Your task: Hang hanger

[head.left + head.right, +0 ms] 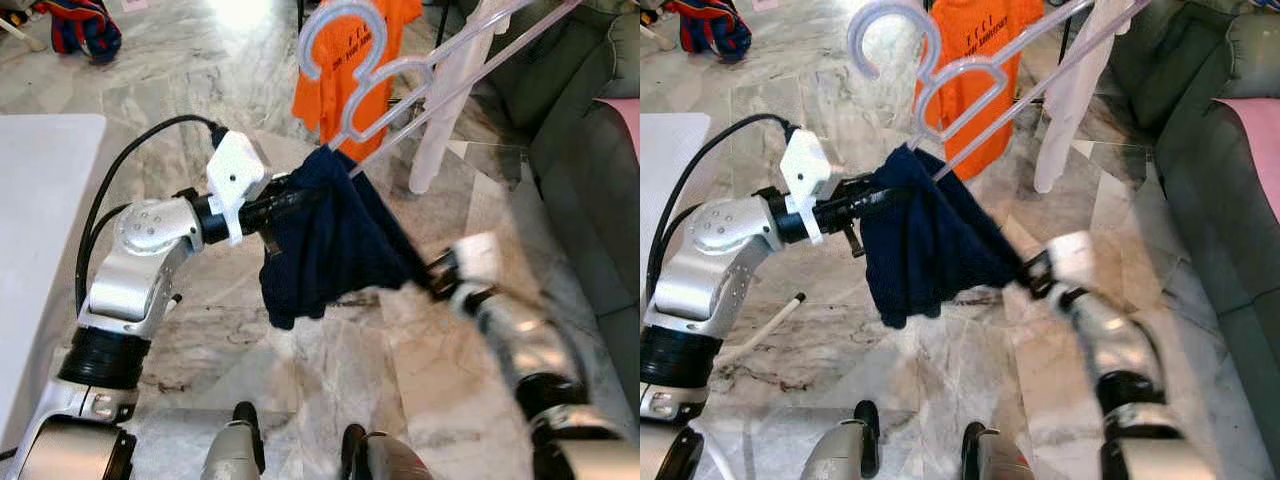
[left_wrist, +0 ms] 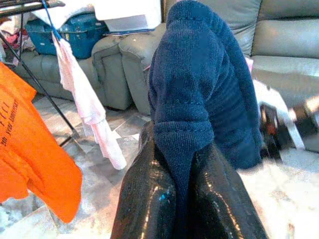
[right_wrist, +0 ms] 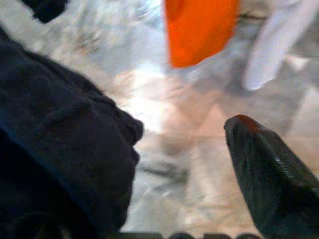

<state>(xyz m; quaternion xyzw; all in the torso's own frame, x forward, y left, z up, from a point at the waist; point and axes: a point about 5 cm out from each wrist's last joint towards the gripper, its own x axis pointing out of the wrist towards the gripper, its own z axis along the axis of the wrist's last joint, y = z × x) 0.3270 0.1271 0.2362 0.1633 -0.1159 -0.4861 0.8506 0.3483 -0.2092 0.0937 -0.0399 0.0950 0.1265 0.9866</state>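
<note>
We see head pair looking down from above – both share navy cloth (image 1: 335,235), orange shirt (image 1: 975,80). Left wrist close behind cloth, facing sofa (image 2: 279,45); right wrist blurred, near floor (image 3: 164,149).

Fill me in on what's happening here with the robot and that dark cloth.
The robot is holding a navy garment that is draped on a pale plastic hanger. The left claw is shut on a fold of the fabric. The right claw is at the cloth's lower edge, blurred. Behind hang an orange T-shirt and a white cloth. The hanger is not yet hung.
</note>
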